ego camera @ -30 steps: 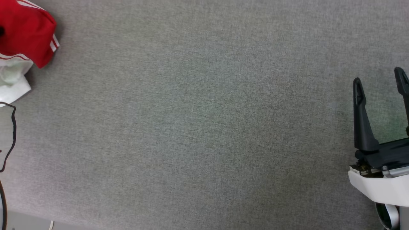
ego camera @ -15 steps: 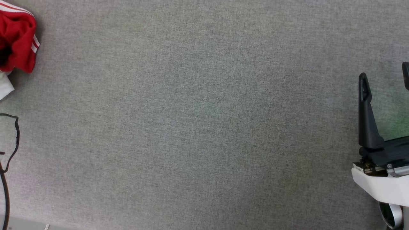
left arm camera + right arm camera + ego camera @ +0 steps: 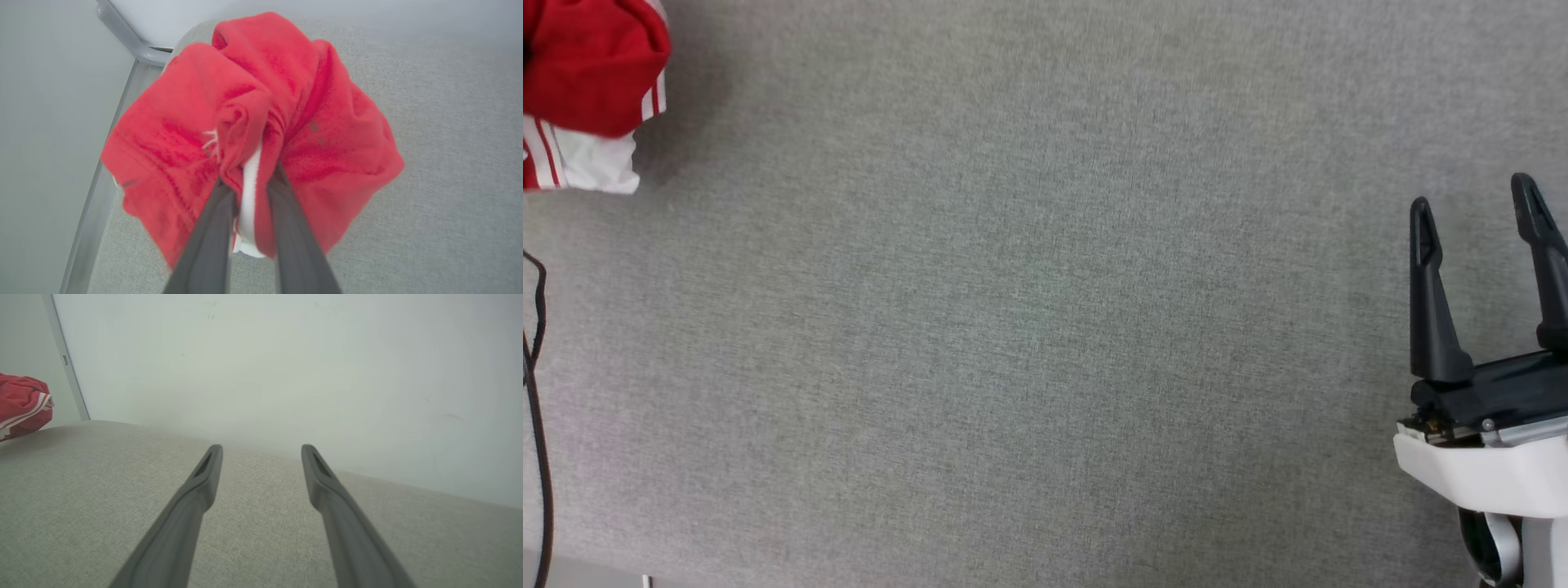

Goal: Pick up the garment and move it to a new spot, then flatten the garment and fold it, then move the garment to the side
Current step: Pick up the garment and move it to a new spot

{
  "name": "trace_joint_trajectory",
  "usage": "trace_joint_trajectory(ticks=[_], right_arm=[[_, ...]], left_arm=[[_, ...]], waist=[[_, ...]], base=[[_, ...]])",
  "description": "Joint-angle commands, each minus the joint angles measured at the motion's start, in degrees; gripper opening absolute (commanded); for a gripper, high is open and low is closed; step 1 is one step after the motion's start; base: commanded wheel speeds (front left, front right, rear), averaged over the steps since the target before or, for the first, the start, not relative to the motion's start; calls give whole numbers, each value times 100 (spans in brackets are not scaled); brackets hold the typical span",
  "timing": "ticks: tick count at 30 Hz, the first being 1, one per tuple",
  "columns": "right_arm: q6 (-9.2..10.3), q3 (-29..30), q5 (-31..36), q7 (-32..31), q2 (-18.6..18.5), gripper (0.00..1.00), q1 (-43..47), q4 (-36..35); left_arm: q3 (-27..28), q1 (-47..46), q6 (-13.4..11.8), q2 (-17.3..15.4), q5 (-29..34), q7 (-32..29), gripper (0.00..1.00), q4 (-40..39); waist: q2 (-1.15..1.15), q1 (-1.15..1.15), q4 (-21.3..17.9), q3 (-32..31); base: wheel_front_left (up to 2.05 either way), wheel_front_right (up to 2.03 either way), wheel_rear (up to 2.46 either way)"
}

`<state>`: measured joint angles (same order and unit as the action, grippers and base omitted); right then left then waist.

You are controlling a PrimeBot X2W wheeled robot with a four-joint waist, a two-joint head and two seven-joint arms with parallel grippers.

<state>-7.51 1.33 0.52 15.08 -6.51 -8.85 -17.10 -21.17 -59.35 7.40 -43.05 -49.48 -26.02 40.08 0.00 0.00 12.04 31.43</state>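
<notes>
At the far-left corner of the grey table (image 3: 1045,327), the garment (image 3: 588,73) hangs as a bunched red bundle, with a white sleeve and striped trim at its lower edge. Its shadow falls on the table beside it, so it appears lifted clear of the cloth top rather than resting there. In the left wrist view the left gripper (image 3: 250,179) has its two fingers drawn narrow, pinching a gathered fold of red fabric and a strip of white trim between them. The rest of the garment (image 3: 327,134) balloons around and beyond the fingertips, just inside the table's metal edge (image 3: 135,45).

Judging by this, the pick-up is done and the carry to a new spot is in hand. Laying down, flattening, folding and setting aside are all left.

The table's middle is bare. Over its right side the right gripper (image 3: 1472,196) hovers with fingers spread wide, holding nothing, well apart from the garment (image 3: 22,404), which lies far to the left of its fingers (image 3: 204,486).
</notes>
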Motion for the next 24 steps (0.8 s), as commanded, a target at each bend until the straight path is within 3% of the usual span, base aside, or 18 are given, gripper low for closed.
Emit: trace_joint_trajectory(ticks=[1,6,10,15,16,24], right_arm=[[4,2,-29,14,68,100,59,33],[4,16,-103,14,194,100,150,127],[4,48,-144,14,275,100,205,159],[4,28,-198,13,340,100,228,180],[4,24,-247,14,362,100,205,193],[4,60,-555,14,370,100,156,234]], left_arm=[[-142,-123,1,-74,20,70,0,-228],[-617,-278,1,-178,145,101,0,-1041],[-966,-416,1,-80,316,51,0,-1741],[-1431,-595,1,225,410,-19,0,-2409],[-1798,-696,1,501,335,-87,0,-2678],[-3098,-1036,1,1232,366,-136,0,-3014]], waist=[[0,0,-11,-276],[0,0,-104,-645],[0,0,-246,-875],[0,0,-538,-1074],[0,0,-750,-1129],[0,0,-1323,-1112]], base=[[0,0,0],[0,0,0],[0,0,0],[0,0,0],[0,0,0],[0,0,0]])
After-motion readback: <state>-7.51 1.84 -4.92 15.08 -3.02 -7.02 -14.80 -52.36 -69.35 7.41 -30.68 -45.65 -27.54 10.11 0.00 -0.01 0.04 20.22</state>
